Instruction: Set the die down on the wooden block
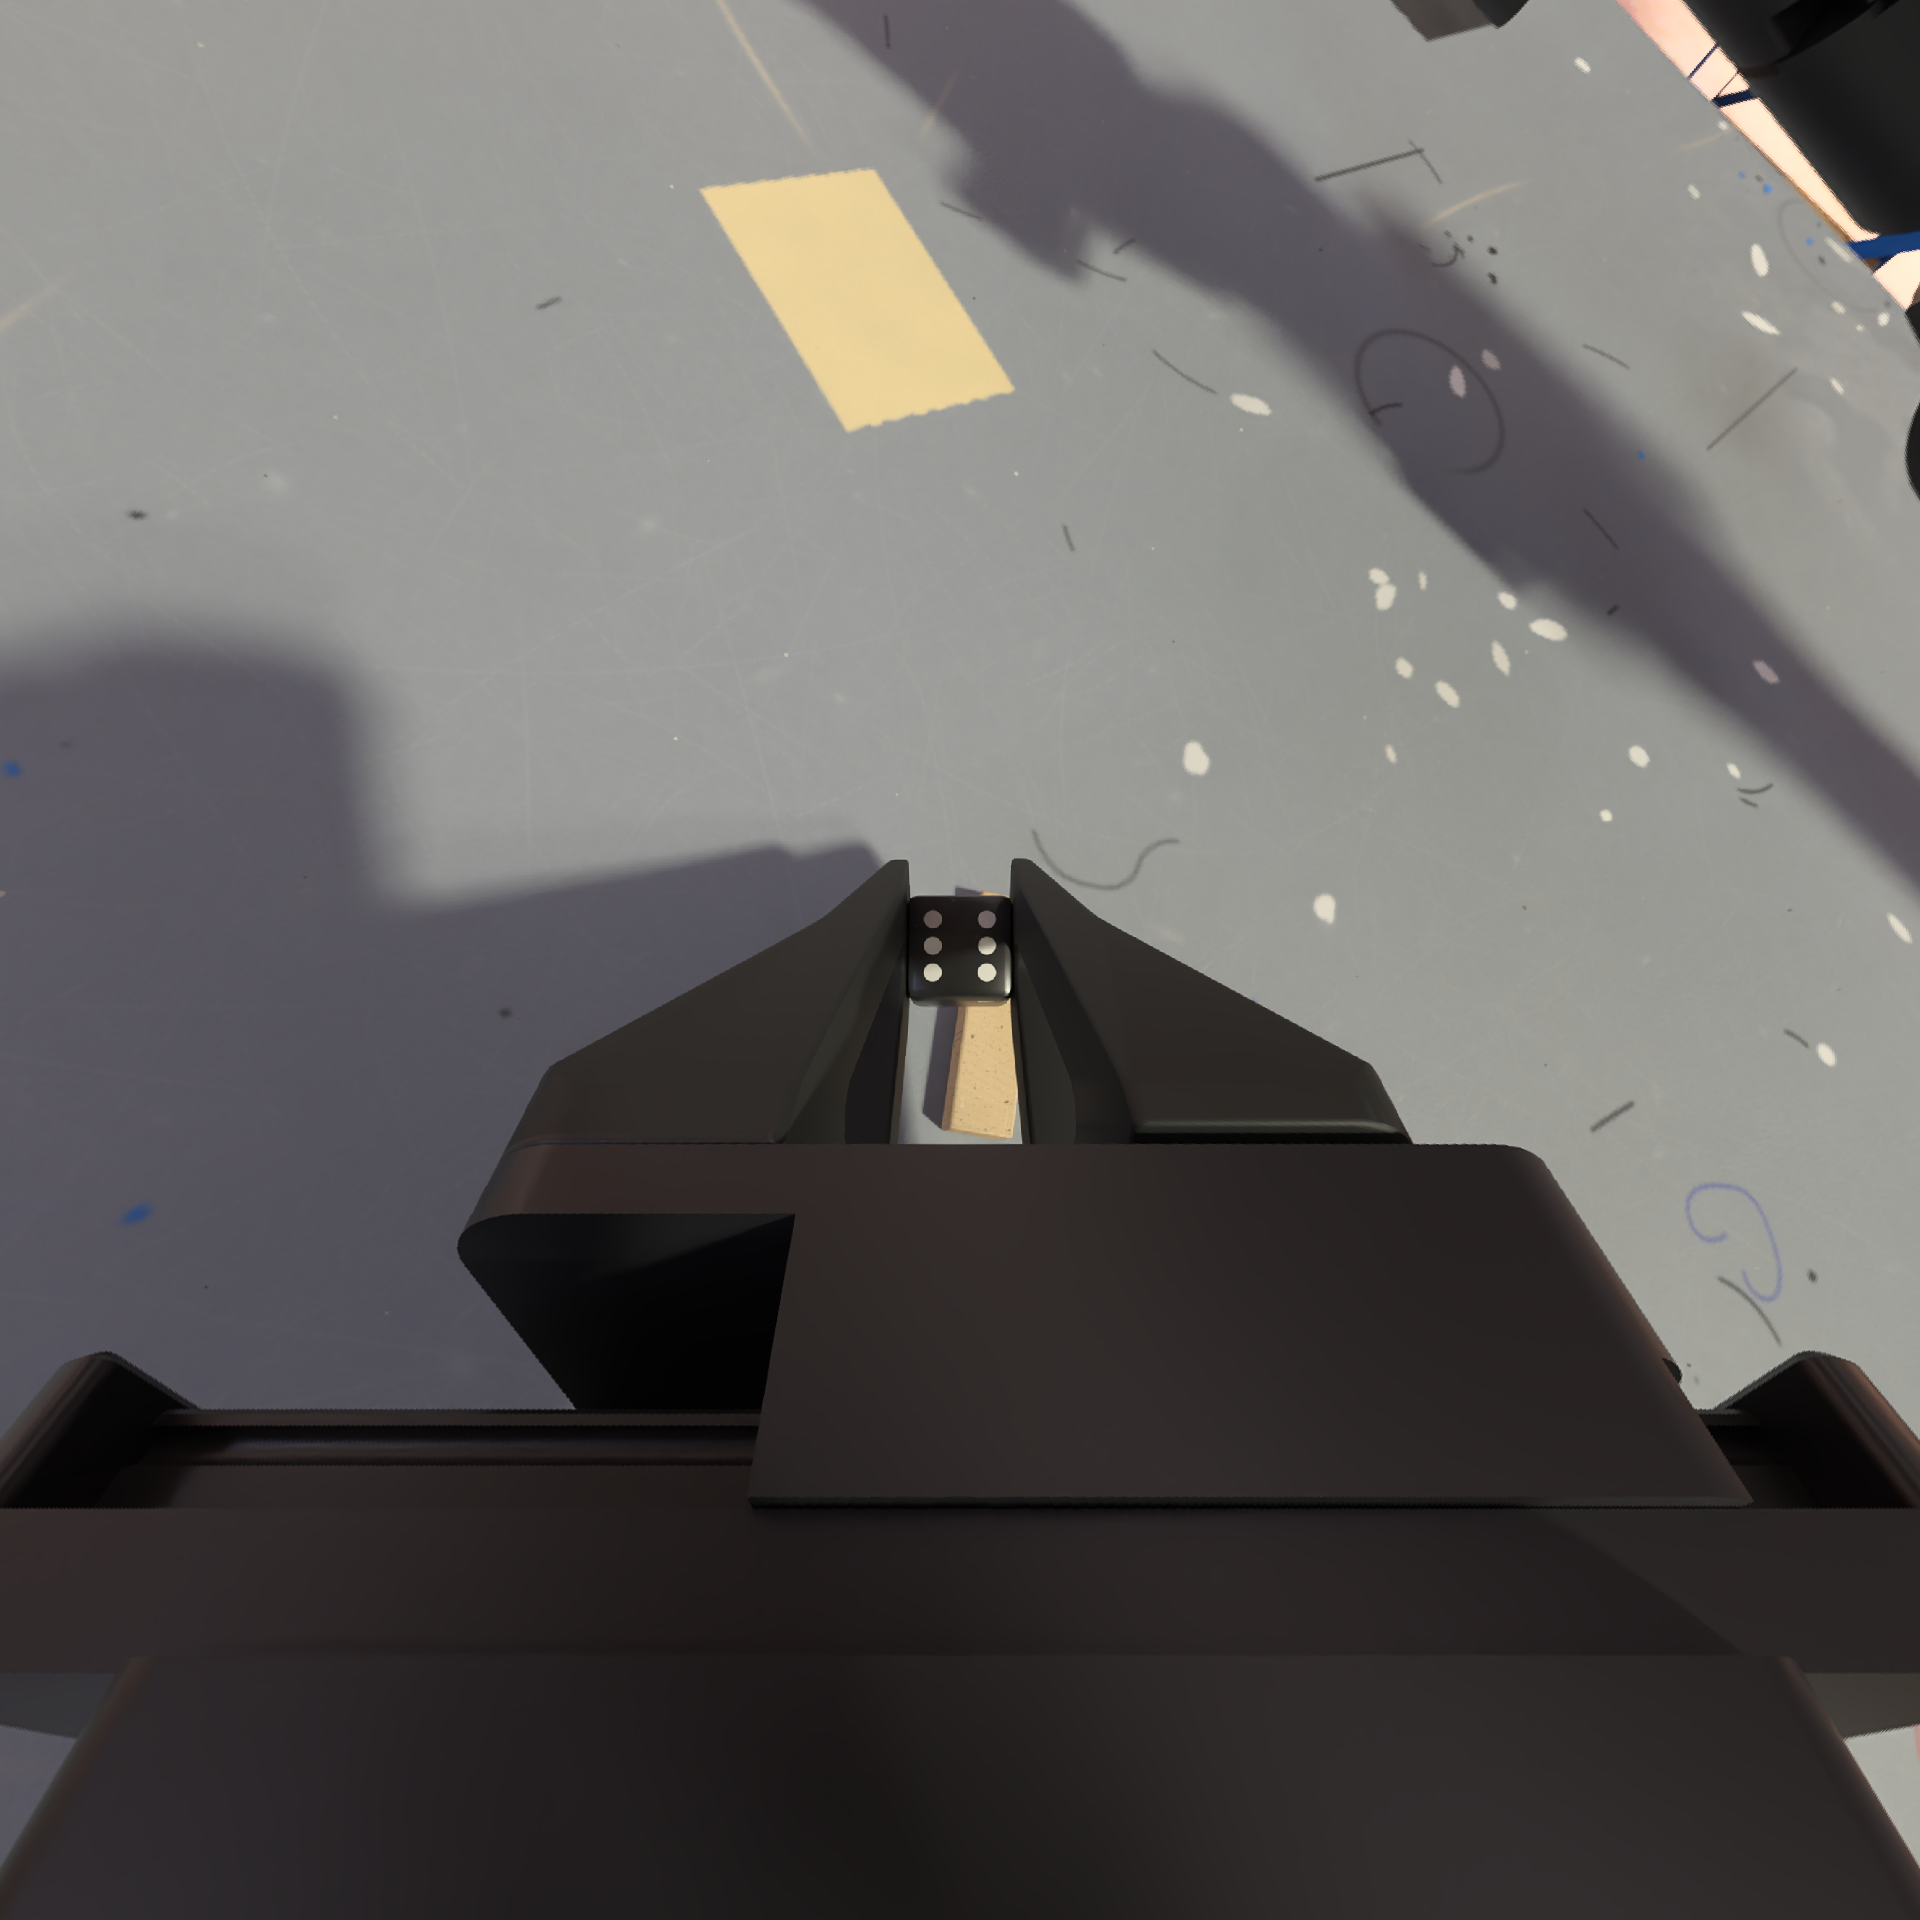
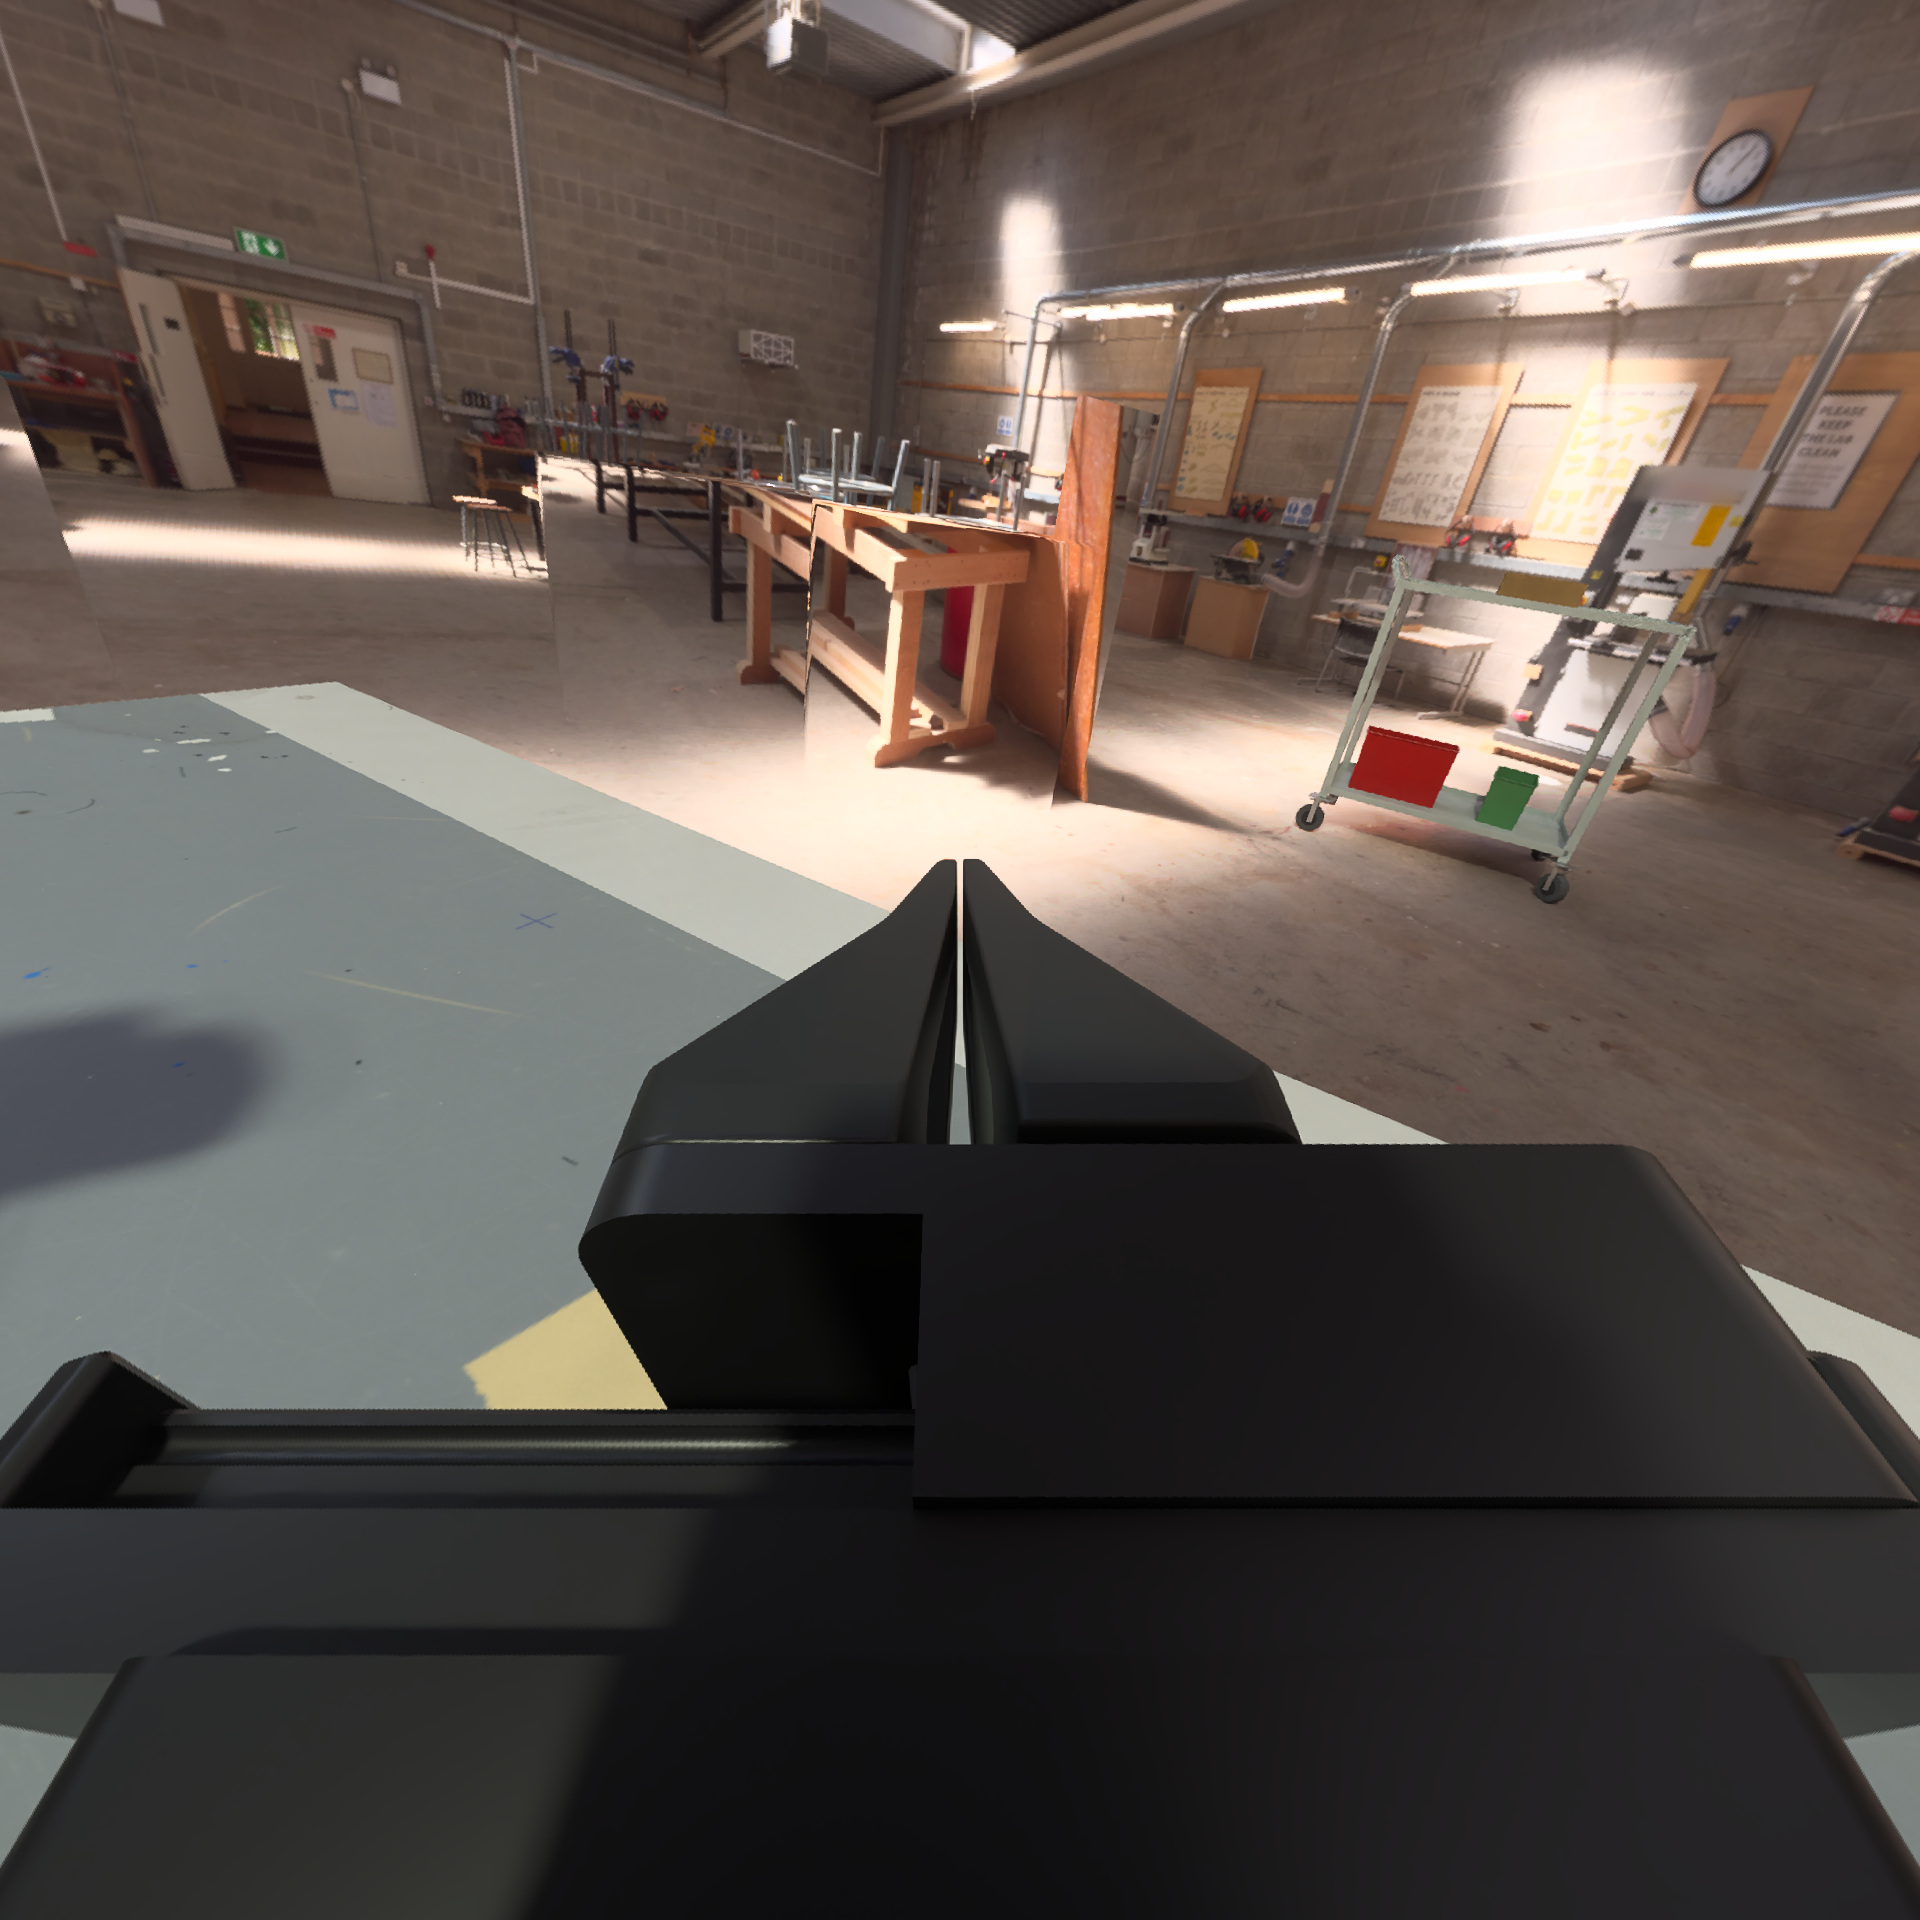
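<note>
A grey paint-flecked worktop (image 1: pixel 520 623) carries a tan tape patch (image 1: pixel 857 299). Above it, the left gripper (image 1: pixel 959 883) pinches a black die (image 1: pixel 958 950), over a wooden block (image 1: pixel 982 1081). The right gripper (image 2: pixel 959 868) is closed, holding nothing.

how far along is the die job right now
Done: the left gripper has the black die clamped between its fingers. In hand: it holds the die over a strip of the wooden block seen between the fingers. Left: lowering and releasing. The right gripper is shut, empty, off to the side.
</note>
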Tool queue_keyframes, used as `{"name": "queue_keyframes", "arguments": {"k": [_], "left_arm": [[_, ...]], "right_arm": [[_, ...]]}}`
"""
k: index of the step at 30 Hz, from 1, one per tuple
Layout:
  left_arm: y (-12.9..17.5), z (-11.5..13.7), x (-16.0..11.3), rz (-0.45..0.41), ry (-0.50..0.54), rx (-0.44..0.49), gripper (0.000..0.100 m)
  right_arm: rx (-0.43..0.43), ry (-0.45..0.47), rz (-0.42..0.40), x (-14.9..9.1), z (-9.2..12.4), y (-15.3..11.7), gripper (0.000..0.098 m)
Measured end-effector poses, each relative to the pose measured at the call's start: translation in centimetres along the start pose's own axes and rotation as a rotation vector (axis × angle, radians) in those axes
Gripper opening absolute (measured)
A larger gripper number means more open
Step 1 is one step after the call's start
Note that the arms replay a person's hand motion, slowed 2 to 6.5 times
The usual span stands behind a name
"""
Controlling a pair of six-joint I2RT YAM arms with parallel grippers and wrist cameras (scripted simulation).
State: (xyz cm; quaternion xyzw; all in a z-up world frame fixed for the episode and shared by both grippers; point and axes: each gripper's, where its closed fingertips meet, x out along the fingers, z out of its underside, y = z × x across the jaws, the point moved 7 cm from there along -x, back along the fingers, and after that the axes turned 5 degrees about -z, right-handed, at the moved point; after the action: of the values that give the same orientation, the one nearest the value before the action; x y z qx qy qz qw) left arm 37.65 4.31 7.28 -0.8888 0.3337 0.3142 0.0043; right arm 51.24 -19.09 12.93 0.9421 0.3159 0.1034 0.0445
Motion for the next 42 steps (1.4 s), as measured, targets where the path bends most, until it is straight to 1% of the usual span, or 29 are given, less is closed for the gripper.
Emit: {"name": "queue_keyframes", "arguments": {"k": [4, 14, 18, 25, 42], "left_arm": [[0.0, 0.2, 0.0, -0.016, -0.016, 0.034, 0.016], [0.8, 0.1, 0.4, -0.053, -0.063, 0.185, 0.016], [1.1, 0.0, 0.4, -0.058, -0.074, 0.224, 0.016], [1.2, -0.1, 0.5, -0.065, -0.077, 0.251, 0.016], [1.2, 0.3, 0.5, -0.084, -0.088, 0.272, 0.016]], "right_arm": [[0.0, 0.0, 0.0, 0.0, 0.0, 0.0, 0.0009], [-0.011, -0.005, -0.002, 0.0, 0.1, -0.1, 0.0009], [-0.017, -0.008, -0.005, 0.1, 0.1, -0.2, 0.0009], [-0.019, -0.009, -0.007, 0.1, 0.1, -0.3, 0.0009], [-0.019, -0.009, -0.008, 0.1, 0.1, -0.3, 0.0009]]}}
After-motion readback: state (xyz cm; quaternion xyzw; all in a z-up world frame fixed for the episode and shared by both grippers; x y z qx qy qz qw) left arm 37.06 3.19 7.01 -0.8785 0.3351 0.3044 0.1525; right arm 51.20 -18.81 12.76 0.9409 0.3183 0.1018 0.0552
